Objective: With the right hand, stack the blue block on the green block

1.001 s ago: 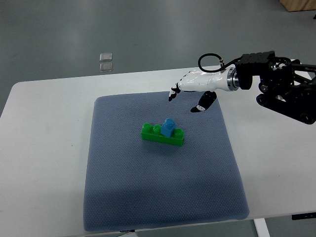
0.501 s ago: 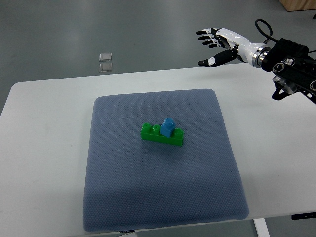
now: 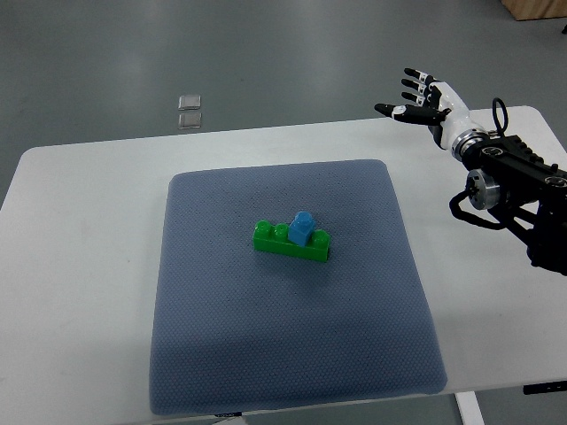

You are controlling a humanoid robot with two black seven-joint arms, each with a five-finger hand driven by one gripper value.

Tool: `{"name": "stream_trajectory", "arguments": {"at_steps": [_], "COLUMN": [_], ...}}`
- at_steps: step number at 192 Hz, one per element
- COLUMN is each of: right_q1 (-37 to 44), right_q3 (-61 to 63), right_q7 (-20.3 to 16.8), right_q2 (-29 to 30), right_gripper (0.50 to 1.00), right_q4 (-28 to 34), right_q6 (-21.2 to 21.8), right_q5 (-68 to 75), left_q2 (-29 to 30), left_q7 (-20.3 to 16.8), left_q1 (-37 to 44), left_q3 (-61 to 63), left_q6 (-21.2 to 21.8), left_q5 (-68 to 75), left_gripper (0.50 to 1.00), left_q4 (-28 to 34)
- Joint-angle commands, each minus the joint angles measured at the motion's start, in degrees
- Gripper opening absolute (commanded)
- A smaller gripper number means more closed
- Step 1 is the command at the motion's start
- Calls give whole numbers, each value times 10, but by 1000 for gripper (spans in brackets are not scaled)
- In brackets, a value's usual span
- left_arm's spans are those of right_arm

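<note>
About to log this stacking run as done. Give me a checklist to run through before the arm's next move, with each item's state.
1. Blue block sits on the green block: ok.
2. Blue block fully pressed onto the studs: cannot tell; it looks slightly tilted.
3. Right hand empty, fingers spread: ok.
4. Right hand well away from the stack, raised above the table near its far right corner: ok.
5. Stack rests within the grey mat: ok.

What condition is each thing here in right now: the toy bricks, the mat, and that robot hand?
Small blue plastic block: sitting on top of the green one, slightly askew.
Long green plastic block: lying flat on the mat.
Grey-blue fabric mat: spread flat on the white table.
White right hand: fingers spread, holding nothing, away from the blocks.
</note>
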Motion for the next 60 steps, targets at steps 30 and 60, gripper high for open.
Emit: {"name": "stream_trajectory", "arguments": {"at_steps": [30,60], "right_q1": [-15,-28], "right_q3": [14,15], "right_q7": [1,1], "right_q2": [6,14], "right_gripper": [913,913], "right_q4": [1,1], "right_q6": [-2,-7], "right_q5": [0,0], "left_q2": [0,0], "left_q7": [-1,-1], "left_q1": [0,0], "left_q3": [0,0], "left_q6": [0,0], "left_q5": [0,0], "left_gripper": [1000,1000], "left_q4": [0,0]}}
